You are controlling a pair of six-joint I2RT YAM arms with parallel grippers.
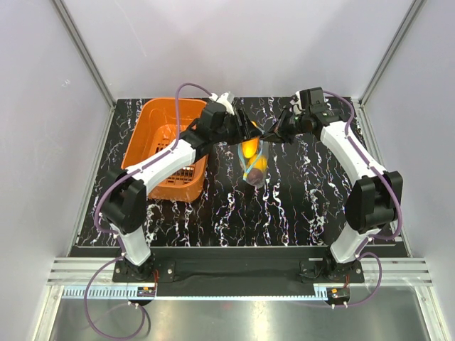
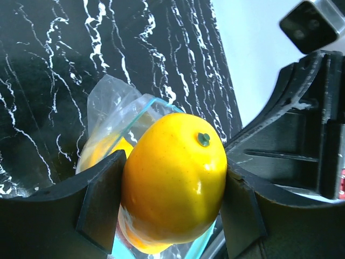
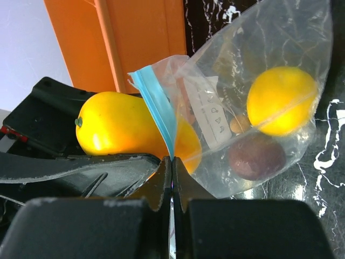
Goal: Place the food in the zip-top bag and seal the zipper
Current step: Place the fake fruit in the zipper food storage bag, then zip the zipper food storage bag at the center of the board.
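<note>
Gripping yellow fruit (image 2: pixel 172 178) between left jaws, partly spread, at bag (image 3: pixel 269 43) mouth. Pinching blue zipper (image 3: pixel 156 108) with right jaws, fully closed. Noting yellow piece (image 3: pixel 280 100) and purple piece (image 3: pixel 256 156) already inside bag.

— How many pieces of fruit do you count from there?
— I count three for certain. Two are yellow: a first yellow fruit (image 3: pixel 116 129) and a second yellow fruit (image 3: pixel 280 100). Then there is one purple fruit (image 3: pixel 256 156). I also see one small tan bit (image 3: pixel 237 124), but I cannot tell what it is.
— Bags and baskets?
— One bag (image 3: pixel 280 32), with one blue zipper strip (image 3: pixel 156 110). One orange basket (image 1: pixel 146 131). And I have two arms on screen, the left arm (image 1: pixel 167 160) and the right arm (image 1: pixel 348 150).
</note>
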